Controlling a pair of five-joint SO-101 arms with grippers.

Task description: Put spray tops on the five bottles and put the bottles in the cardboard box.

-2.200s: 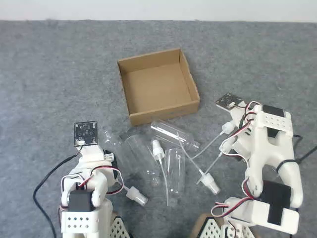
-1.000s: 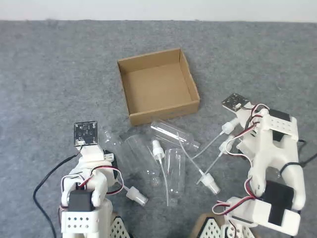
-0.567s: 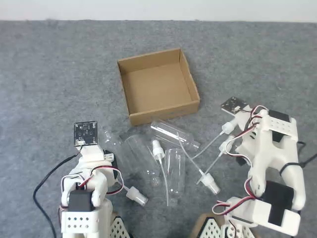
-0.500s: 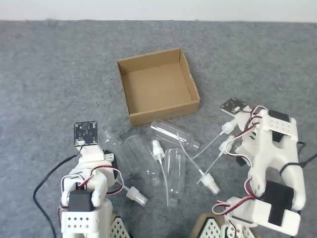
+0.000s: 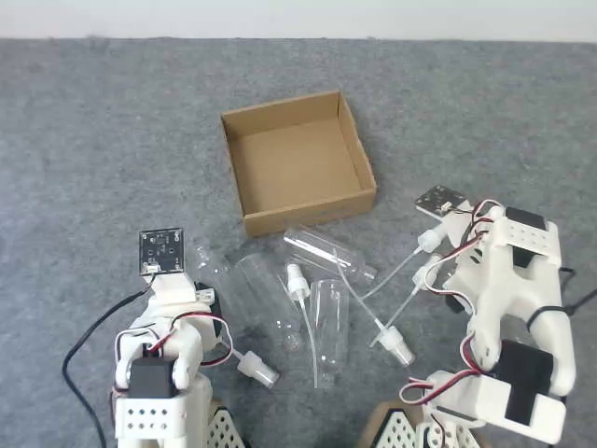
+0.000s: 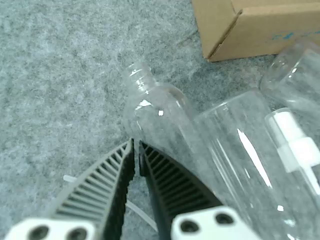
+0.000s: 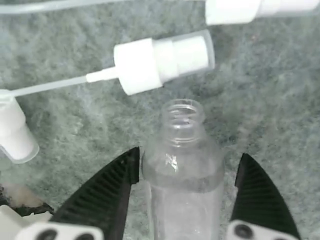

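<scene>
The right gripper stands wide, one black finger at the shoulder of a clear bottle and the other apart from it on the far side. This bottle lies on the grey felt-like table with its threaded neck uncapped. Just past its mouth lies a white spray top, its thin dip tube running off sideways. A second spray top and a third spray top lie near. The left gripper is pinched to a narrow slit with nothing between its fingers. Its tips are just beside an uncapped bottle neck belonging to another clear bottle on its side. A wider clear bottle lies along that one, and a capped spray head rests against it. In the high view the cardboard box sits open-topped beyond both arms, its brown floor showing from wall to wall. The loose bottles lie on their sides on the table between the box and the arms, see-through from end to end. A tubed spray top lies among them, and an outlying spray top lies near the right arm.
</scene>
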